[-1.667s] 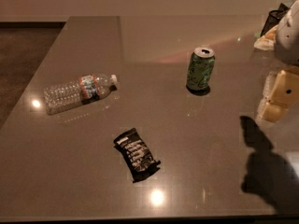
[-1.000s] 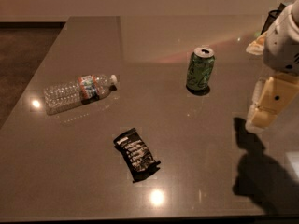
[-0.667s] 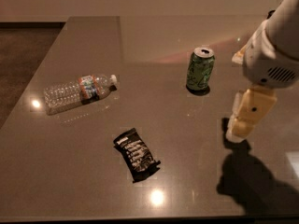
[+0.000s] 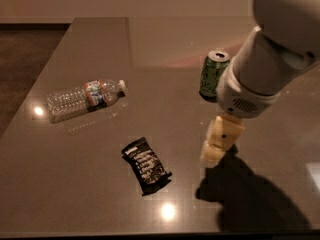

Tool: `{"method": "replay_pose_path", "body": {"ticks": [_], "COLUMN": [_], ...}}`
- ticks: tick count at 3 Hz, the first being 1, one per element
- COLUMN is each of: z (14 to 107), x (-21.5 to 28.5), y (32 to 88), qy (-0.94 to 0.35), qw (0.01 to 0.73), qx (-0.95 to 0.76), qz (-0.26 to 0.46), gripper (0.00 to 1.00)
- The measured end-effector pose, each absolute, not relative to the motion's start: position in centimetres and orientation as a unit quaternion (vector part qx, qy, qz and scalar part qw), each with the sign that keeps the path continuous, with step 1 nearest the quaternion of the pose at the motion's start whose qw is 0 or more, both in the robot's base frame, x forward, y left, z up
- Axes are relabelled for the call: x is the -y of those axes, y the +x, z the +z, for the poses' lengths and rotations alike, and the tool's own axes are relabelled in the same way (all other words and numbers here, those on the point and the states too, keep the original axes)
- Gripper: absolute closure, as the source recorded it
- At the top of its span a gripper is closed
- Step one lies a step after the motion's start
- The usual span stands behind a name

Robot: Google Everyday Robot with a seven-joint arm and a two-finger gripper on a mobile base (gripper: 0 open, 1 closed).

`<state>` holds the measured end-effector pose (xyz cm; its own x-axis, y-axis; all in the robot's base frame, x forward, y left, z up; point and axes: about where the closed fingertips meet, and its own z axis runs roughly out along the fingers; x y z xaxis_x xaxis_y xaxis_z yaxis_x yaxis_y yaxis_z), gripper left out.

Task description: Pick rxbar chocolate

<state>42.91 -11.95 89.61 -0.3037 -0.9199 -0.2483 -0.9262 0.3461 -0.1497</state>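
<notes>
The rxbar chocolate (image 4: 146,165), a flat black wrapper with white text, lies on the dark table (image 4: 90,194) near the front middle. My gripper (image 4: 219,144) hangs from the large white arm at the right, above the table and to the right of the bar, apart from it. It casts a dark shadow on the table to the lower right.
A green soda can (image 4: 214,75) stands upright behind the gripper, partly covered by the arm. A clear plastic water bottle (image 4: 85,99) lies on its side at the left. The table's left edge runs diagonally, with floor beyond it.
The arm has swung in from the right edge toward the left and lower, and now covers part of the can. The bar, can and bottle have not moved.
</notes>
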Motion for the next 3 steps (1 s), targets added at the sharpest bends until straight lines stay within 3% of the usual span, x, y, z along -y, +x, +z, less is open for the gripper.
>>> {"method": "replay_pose_path", "body": {"ticks": [3], "z": [84.4], "x": [3.1], "y": [39.9], "qy": [-0.551], "qw": [0.154], "qx": [-0.813], "qz": [0.107], "gripper": [0.0]}}
